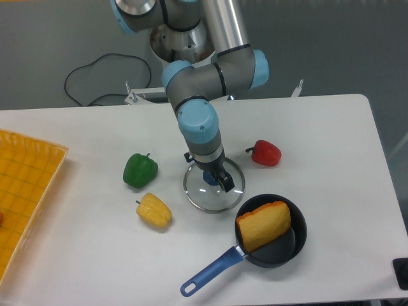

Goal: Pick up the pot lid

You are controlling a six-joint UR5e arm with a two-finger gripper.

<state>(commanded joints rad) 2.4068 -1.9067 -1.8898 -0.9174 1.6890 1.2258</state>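
Observation:
A round glass pot lid (213, 191) with a metal rim and a blue knob lies flat on the white table. My gripper (213, 180) points straight down over the lid's centre, its dark fingers (224, 183) on either side of the blue knob. The wrist hides most of the knob, so whether the fingers press on it is not visible. The lid rests on the table surface.
A dark pot (274, 239) with a blue handle holds a slice of bread just right of the lid. A red pepper (266, 153), green pepper (139, 170) and yellow pepper (154, 211) lie around. A yellow tray (25, 185) sits at the left edge.

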